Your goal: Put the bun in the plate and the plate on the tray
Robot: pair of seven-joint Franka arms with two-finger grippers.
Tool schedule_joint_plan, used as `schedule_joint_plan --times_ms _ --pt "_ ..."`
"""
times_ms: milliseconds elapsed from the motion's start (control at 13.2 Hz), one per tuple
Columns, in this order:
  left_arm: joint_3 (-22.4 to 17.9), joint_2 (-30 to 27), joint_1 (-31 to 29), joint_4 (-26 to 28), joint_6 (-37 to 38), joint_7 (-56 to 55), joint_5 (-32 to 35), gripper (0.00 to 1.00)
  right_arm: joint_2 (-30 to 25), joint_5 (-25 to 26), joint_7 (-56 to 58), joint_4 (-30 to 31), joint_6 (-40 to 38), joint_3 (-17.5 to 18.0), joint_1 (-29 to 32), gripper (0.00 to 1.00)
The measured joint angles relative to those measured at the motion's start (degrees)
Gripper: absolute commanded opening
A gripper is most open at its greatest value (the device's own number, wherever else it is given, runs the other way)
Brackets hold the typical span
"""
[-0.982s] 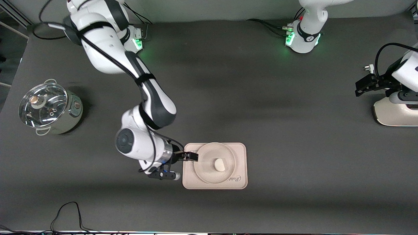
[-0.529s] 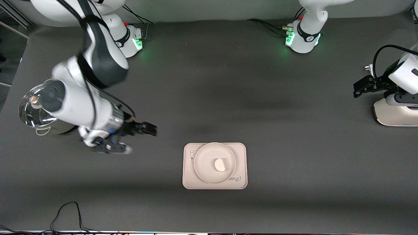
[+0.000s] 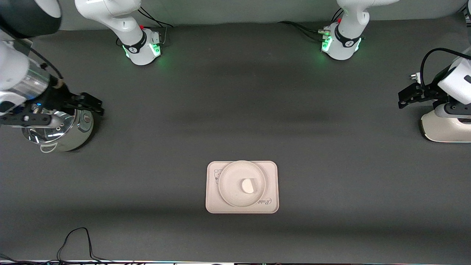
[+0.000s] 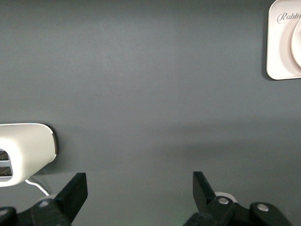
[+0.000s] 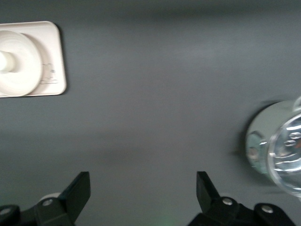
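Practically, your remaining risks are small ones, since the bun (image 3: 248,186) lies in the plate (image 3: 241,183) and the plate sits on the tray (image 3: 241,187), which rests on the surface (image 3: 235,110) toward the front camera, about midway between the two arms' ends. You could still spoil that arrangement if either arm sweeps low across the middle, because the plate only rests on the tray, nothing holds it, and its rim reaches close to the tray's edges; a nudge could push it partly off. Watch the right hand (image 3: 96,105) more closely: it hangs with its fingers spread and holding nothing, over the bare surface beside the lidded steel pot (image 3: 59,125) at the right arm's end of the surface, so a careless descent could knock the glass lid (image 5: 287,155). What the pot holds you cannot tell. The left hand (image 3: 404,100) waits, also spread wide and empty, over the bare surface beside a white appliance (image 3: 445,127) at the left arm's end, well apart from the tray.
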State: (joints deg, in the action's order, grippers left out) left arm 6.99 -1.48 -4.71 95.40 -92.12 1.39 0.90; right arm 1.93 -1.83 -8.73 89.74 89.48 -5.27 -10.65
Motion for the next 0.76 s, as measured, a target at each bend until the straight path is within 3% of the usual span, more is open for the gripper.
schedule_joint_plan --times_ms 302,756 --pt "-0.13 0.0 0.62 -0.32 0.17 -0.02 0.02 1.0 -0.44 0.77 6.83 0.37 -0.01 -5.68 0.08 1.0" --pt "-0.32 0.0 0.65 -0.87 0.17 -0.02 0.06 1.0 -0.43 0.81 7.15 0.79 0.0 -6.24 0.04 1.0"
